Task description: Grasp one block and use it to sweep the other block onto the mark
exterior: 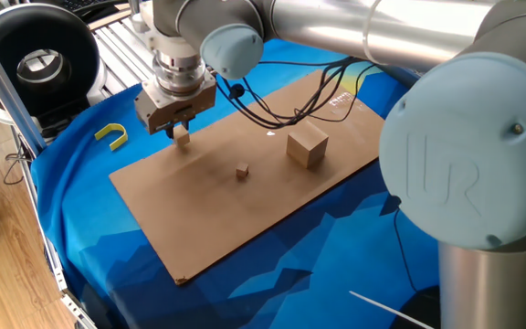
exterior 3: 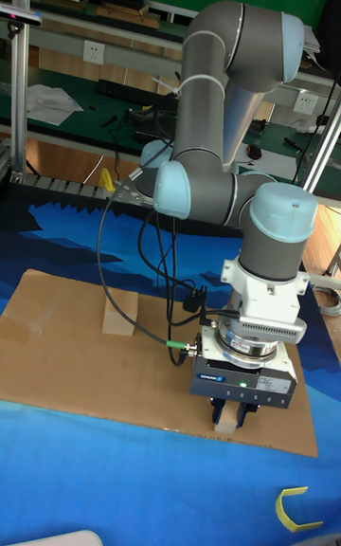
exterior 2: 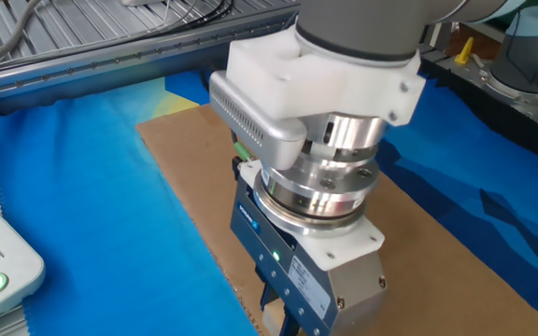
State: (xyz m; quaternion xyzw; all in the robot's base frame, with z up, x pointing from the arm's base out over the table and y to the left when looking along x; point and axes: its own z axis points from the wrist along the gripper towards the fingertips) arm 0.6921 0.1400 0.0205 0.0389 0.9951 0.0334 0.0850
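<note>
The mid-sized pale cube (exterior: 182, 135) is gripped between the closed fingers of the claw (exterior: 180, 131), near the far-left corner of the cardboard sheet (exterior: 208, 215). The tiniest cube (exterior: 242, 171) is seen mid-sheet, well apart, left of the big tan cube (exterior: 307, 146).

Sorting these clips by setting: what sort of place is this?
Probably a robotics lab or workshop. A UR5 arm works over a cardboard sheet on a blue cloth, with aluminium framing nearby and cluttered workbenches behind.
</note>
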